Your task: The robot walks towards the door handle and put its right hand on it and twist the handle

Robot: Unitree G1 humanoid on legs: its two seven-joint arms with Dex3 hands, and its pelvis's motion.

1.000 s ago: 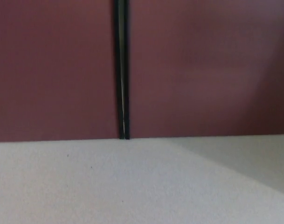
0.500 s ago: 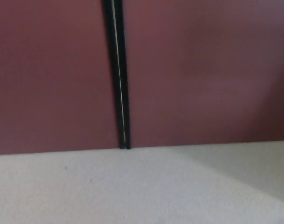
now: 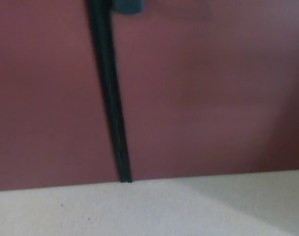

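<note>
A dark red door [image 3: 208,98] fills most of the head view, blurred. A black vertical gap [image 3: 110,98] runs down between it and a matching red panel [image 3: 41,98] on the left, leaning slightly. At the very top edge, just right of the gap, a dark grey-green shape [image 3: 127,6] pokes into the picture; it may be the base of the door handle, but blur and cropping hide what it is. Neither of my hands shows.
Pale grey floor [image 3: 149,211] runs along the bottom and meets the door at a straight line. A darker shadow lies on the floor at the right [image 3: 267,196].
The whole picture has shifted: the floor line has dropped lower, the black gap now leans left, and the dark shape has come in at the top. The camera has tilted upward.
</note>
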